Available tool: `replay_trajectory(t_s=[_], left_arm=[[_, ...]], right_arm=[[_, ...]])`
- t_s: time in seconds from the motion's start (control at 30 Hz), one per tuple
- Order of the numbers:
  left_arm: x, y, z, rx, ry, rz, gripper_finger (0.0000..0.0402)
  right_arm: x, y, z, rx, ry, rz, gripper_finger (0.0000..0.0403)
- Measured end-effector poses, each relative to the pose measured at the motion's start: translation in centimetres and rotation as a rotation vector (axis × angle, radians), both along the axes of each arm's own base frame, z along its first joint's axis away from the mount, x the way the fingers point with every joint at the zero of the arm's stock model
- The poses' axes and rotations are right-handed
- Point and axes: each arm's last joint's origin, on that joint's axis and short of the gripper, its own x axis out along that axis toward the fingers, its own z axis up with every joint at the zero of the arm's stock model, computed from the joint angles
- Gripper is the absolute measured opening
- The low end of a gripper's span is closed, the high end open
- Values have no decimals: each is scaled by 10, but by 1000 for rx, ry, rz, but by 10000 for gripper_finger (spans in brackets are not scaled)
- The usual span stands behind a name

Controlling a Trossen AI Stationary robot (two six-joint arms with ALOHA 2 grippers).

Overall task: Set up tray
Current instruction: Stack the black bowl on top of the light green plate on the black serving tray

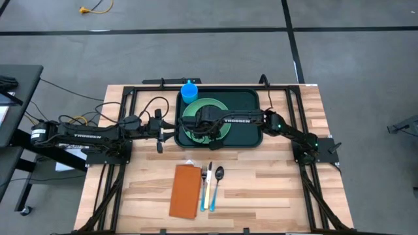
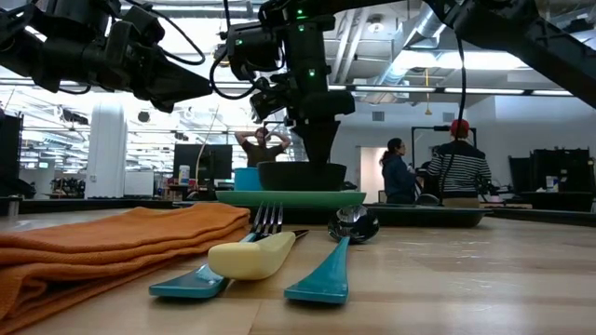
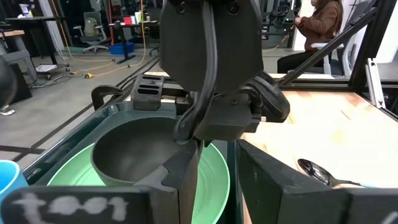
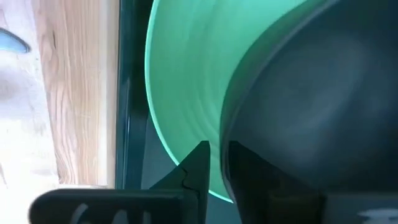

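Note:
The dark green tray (image 1: 251, 121) lies at the table's far middle. On it sits the round light-green plate (image 1: 222, 127), and a dark bowl (image 3: 130, 155) stands on the plate. A blue cup (image 1: 189, 91) stands at the tray's far left corner. My right gripper (image 4: 217, 165) reaches in from the right, points down and is opening around the bowl's rim. My left gripper (image 3: 217, 186) hovers open just off the tray's left edge, level, facing the bowl and touching nothing. My right gripper has let go of the bowl's rim (image 4: 231, 134) on its near side, with one finger still outside the wall (image 4: 196, 165) and the other inside the hollow. The fingers come from above, pointing down. The bowl stays upright, and its base looks to be on the plate (image 2: 291, 197).
An orange napkin (image 1: 186, 190) lies on the near half of the table, with a fork (image 1: 204, 186), a yellow-handled knife (image 1: 209, 194) and a spoon (image 1: 219, 176) beside it. Bare wood lies to the right of them. People stand in the room beyond the far edge.

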Motion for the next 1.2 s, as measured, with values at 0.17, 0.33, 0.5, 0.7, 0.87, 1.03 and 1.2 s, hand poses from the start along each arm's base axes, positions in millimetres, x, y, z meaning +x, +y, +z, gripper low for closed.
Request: replay_trajectory(t_s=[0.17, 0.33, 0.5, 0.7, 0.87, 1.03, 1.2], left_arm=[[0, 0, 0, 0, 0, 0, 98], [0, 0, 0, 0, 0, 0, 98], [0, 0, 0, 0, 1, 0, 98], [0, 0, 0, 0, 1, 0, 98], [0, 0, 0, 0, 1, 0, 98], [0, 0, 0, 0, 1, 0, 98], [0, 0, 0, 1, 1, 0, 98]], right_arm=[[0, -1, 0, -50, 1, 5, 72], [1, -2, 0, -74, -11, 6, 82], [2, -2, 0, -74, -16, 7, 83], [2, 3, 0, -74, -15, 17, 83], [1, 13, 3, -71, -11, 39, 83], [-1, 18, 4, -69, 11, 49, 83], [-1, 19, 6, -74, 4, 46, 83]])
